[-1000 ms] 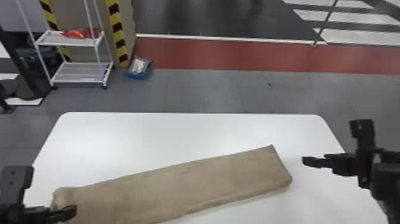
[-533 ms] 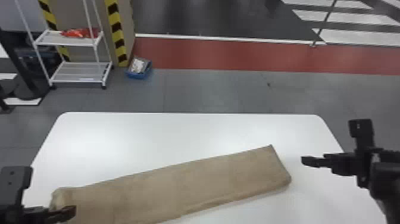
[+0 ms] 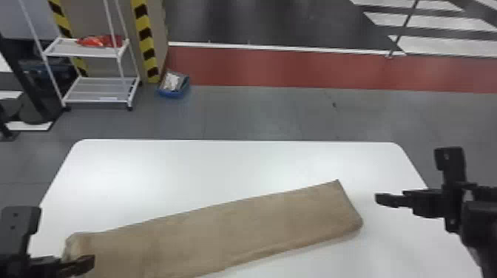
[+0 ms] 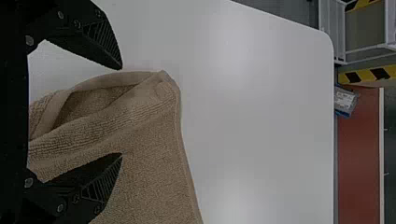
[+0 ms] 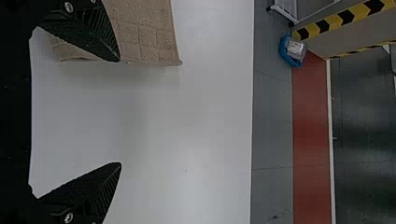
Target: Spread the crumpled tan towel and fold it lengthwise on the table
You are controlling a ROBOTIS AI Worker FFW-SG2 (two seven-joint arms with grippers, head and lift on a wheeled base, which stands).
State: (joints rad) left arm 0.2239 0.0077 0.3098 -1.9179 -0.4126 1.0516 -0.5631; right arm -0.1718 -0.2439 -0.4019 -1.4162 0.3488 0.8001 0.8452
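Head view: White tabletop (image 3: 222, 162). Floor past its far edge: rack (image 3: 100, 95) with red bundle (image 3: 101, 41) on the upper shelf, striped post (image 3: 146, 37), blue bin (image 3: 173, 92) just beside it, red strip (image 3: 314, 70). Left gripper (image 3: 61, 264) in the way at the near-left, hiding some of the towel (image 3: 240, 225); right gripper (image 3: 425, 202) above the right edge. Towel between the 2 arms, its left end partly under the left gripper, its right end near but apart from the right gripper's leading finger. Flattened long band; long axis slants from near the left edge toward the right edge, right end closer to the far edge. Short right end faces the right edge.

Left wrist view: Bin, rack and red strip beyond the far edge. Left gripper (image 4: 122, 112): 2 fingers wide apart. Towel's left end lies below and between them, 1 finger overlapping it in view; contact can't be told. Loose layers gape there; a hemmed long side heads off toward the right edge.

Right wrist view: Bin and striped post past the far edge. Right gripper (image 5: 120, 112): 2 fingers well apart, bare tabletop between. Towel's right end by the left finger, partly behind it, short end toward the gap.
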